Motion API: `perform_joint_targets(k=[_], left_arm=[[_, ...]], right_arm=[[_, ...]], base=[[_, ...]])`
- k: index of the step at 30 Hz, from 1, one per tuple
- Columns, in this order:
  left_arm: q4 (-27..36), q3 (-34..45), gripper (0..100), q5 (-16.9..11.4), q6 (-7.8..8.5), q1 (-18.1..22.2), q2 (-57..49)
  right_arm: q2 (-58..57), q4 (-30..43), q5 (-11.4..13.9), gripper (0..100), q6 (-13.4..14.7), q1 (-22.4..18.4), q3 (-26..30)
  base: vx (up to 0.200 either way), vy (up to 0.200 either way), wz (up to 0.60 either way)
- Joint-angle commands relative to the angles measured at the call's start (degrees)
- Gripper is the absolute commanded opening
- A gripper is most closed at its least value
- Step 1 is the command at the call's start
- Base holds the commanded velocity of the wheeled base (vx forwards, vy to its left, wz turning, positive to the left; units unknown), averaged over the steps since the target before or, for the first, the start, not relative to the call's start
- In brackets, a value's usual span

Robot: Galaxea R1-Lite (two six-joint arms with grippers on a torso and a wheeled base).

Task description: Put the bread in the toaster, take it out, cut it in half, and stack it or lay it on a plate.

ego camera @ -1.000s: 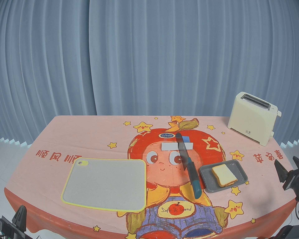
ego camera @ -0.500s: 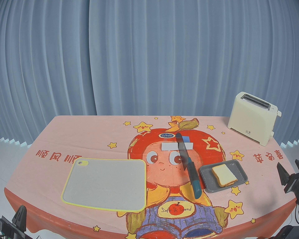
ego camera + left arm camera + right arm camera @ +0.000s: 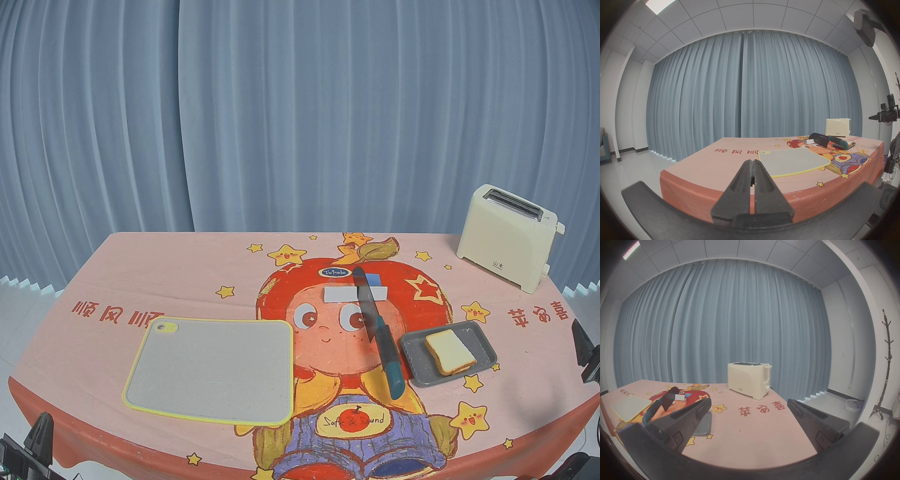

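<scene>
On my tabletop (image 3: 156,269), the board (image 3: 212,369) lies lower left of the frame. The knife (image 3: 380,331) lies at centre, right of it, its blade over a small block (image 3: 340,294). Just right of the handle sits the plate (image 3: 419,369), bread (image 3: 450,351) on it. The toaster (image 3: 507,237) stands behind, far right.

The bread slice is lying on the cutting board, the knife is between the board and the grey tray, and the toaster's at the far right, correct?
Not quite: the head view shows the bread slice lying on the grey tray, not on the cutting board. The knife is between the board and the tray, and the toaster is at the far right.
</scene>
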Motion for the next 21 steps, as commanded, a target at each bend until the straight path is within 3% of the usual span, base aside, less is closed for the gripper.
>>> perform_joint_targets(k=[1, 4, 9, 20, 21], left_arm=[[0.0, 1.0, 0, 0.0, 0.02, 0.0, -0.4], [0.0, 1.0, 0, 0.0, 0.02, 0.0, -0.5], [0.0, 1.0, 0, 0.0, 0.02, 0.0, -0.5], [0.0, 1.0, 0, 0.0, 0.02, 0.0, -0.5], [0.0, 1.0, 0, 0.0, 0.02, 0.0, -0.5]], right_arm=[[-0.5, 0.0, 0.1, 100, -0.2, -4.1, -0.8], [-1.2, 0.0, 0.5, 100, -1.2, -6.3, -0.5], [-3.5, 0.1, 1.1, 100, -2.6, -6.6, 0.3], [-12.9, 1.7, 6.1, 100, -8.5, -11.0, 4.1], [-15.7, 4.7, 8.4, 100, -8.8, -12.4, 4.2]], base=[[0.0, 0.0, 0.0], [0.0, 0.0, 0.0], [0.0, 0.0, 0.0], [0.0, 0.0, 0.0], [0.0, 0.0, 0.0]])
